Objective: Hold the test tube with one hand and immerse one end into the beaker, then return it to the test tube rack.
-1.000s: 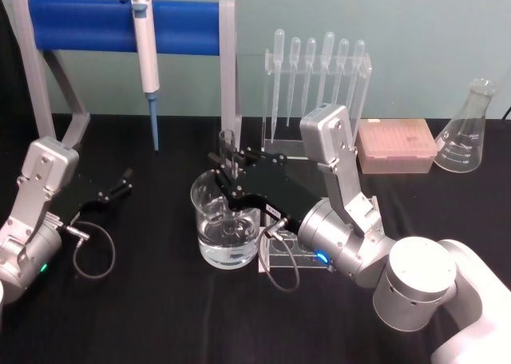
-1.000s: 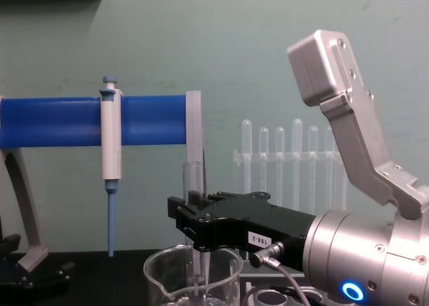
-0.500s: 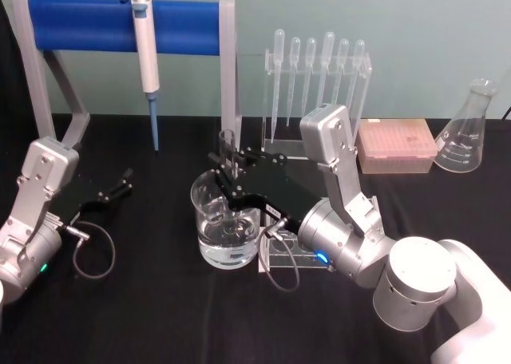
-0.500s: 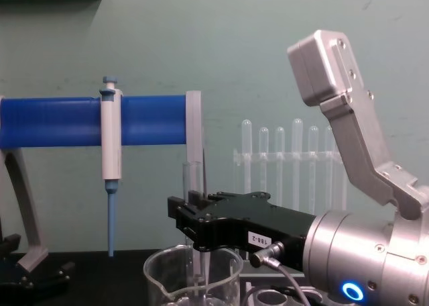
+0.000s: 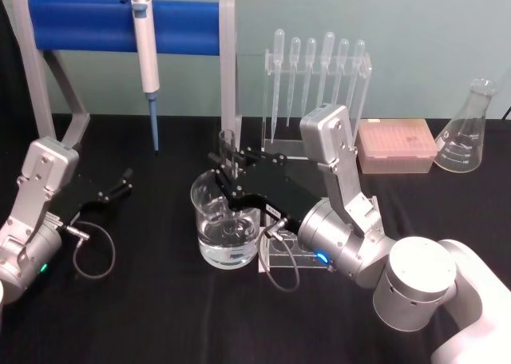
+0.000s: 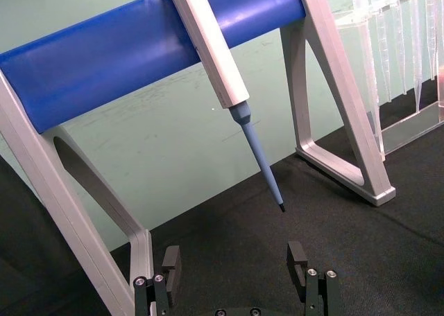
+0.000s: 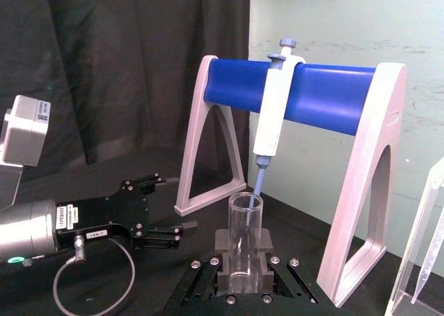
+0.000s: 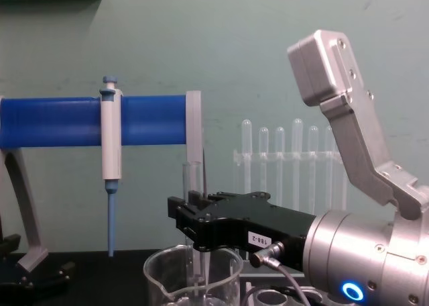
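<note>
We find the right gripper [image 5: 230, 169] directly above the beaker [image 5: 209, 248], its fingers clamped on the test tube [image 5: 227, 143]. The tube stands upright with its lower end down inside the beaker, as the chest view confirms. Against the preceding second we note no movement of tube or arm: the dip is being held. We judge immersion complete or nearly so. Lifting clear and returning the tube to the clear rack [image 5: 281, 256] just beside the beaker remains. The left gripper [image 5: 122, 182] rests well apart from the beaker, fingers spread, empty.

Test tube [image 5: 227, 146] upright in beaker [image 5: 204, 211]
</note>
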`<state>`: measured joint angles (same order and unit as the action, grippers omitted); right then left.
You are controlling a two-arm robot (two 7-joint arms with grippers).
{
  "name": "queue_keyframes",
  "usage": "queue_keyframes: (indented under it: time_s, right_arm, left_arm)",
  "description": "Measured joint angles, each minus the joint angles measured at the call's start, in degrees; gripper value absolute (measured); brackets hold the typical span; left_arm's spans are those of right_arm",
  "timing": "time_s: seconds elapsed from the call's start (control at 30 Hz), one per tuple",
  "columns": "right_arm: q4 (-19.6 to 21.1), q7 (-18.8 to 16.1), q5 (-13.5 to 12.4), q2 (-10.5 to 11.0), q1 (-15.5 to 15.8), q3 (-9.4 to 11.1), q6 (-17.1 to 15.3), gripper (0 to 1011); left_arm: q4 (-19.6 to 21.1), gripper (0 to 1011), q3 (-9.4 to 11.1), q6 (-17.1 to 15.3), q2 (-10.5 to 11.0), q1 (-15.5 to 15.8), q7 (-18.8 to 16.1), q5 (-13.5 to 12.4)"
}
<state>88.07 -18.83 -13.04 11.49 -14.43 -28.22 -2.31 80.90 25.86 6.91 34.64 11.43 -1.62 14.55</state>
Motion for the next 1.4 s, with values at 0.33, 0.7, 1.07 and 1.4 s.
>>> queue_keyframes:
  time_s: [0.33,0.7,1.07,1.4]
  right_arm:
    - [0.00,0.00,0.00,0.00,0.00,0.00,0.00,225]
    - [0.00,0.00,0.00,0.00,0.00,0.00,0.00,226]
    - [0.00,0.00,0.00,0.00,0.00,0.00,0.00,225]
    - [1.29,-0.01,0.14,0.12,0.22,0.30,-0.71,226]
  left_arm:
    - [0.00,1000,0.00,0.00,0.00,0.00,0.00,0.00]
    - [0.00,1000,0.00,0.00,0.00,0.00,0.00,0.00]
    - [0.00,1000,0.00,0.00,0.00,0.00,0.00,0.00]
    - [0.00,1000,0.00,0.00,0.00,0.00,0.00,0.00]
